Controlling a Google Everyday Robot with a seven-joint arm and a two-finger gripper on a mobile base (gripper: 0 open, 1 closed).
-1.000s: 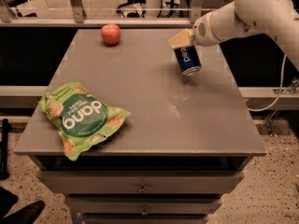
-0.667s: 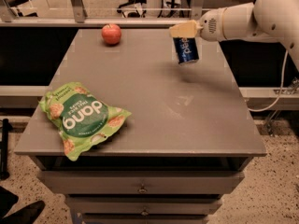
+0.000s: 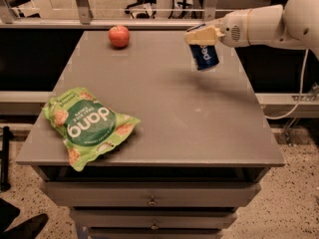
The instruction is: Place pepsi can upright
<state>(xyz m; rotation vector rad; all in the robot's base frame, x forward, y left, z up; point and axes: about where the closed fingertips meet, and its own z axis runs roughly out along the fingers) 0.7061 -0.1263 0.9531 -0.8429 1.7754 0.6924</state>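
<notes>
Currently gripper (image 3: 200,34) hangs over tabletop (image 3: 164,113); fingers (image 3: 195,36) clamped on pepsi can (image 3: 205,57) top end. Can likely light, thin-walled, slick; hold near rim, moderate squeeze.

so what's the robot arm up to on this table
The arm reaches in from the right, and its gripper is shut on the top end of the pepsi can. The can hangs nearly upright, apparently just above the far right part of the grey table, not yet set down. A red apple and a green chips bag lie untouched to the left.
</notes>
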